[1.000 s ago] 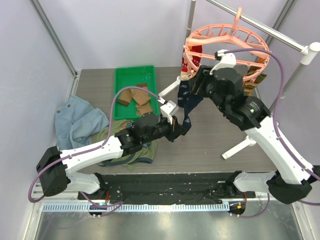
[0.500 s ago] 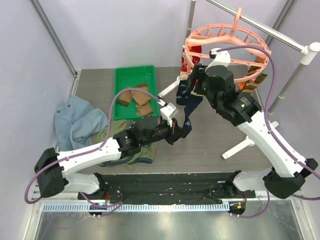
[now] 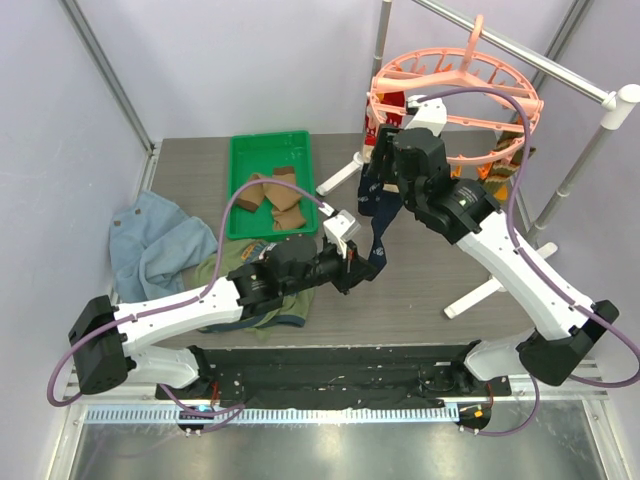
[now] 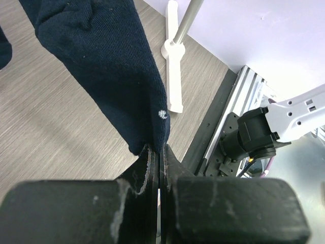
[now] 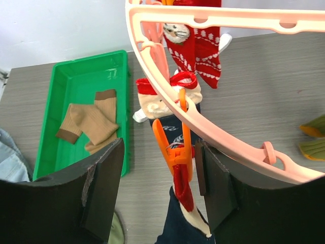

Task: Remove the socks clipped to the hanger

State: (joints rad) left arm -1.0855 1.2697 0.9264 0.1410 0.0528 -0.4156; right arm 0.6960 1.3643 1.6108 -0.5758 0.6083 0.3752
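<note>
Pinching the toe of the navy sock point(image 4: 111, 66), the left gripper point(image 4: 159, 152) has its fingers pressed together on the fabric over the middle of the table point(image 3: 430, 270). Since a second ago it has slid a little toward the near edge, drawing the sock into a straighter slant. The sock's upper end, with a red and cream cuff, is still held by an orange clip point(image 5: 176, 152) on the hanger point(image 5: 218, 124), which hangs from the stand point(image 3: 560, 73) over the far right corner. The right gripper point(image 5: 160, 175) has over the same second swung leftward and toward the far edge, in under the ring. Its fingers now stand apart on either side of that clip, and no contact with it can be seen. A second ago its wrist sat further right, below the ring's near side, and the sock hung slacker. The red socks point(image 5: 198, 46) stay clipped further round on the hanger's left side, and an olive sock point(image 5: 314, 145) shows on its right side. The brown socks point(image 5: 91, 122) lie where they did in the green tray point(image 5: 76, 91) at the far edge, left of the middle. The denim point(image 3: 150, 245) by the left edge and the T-shirt point(image 3: 212, 270) under the left arm toward the near left corner have not shifted.
</note>
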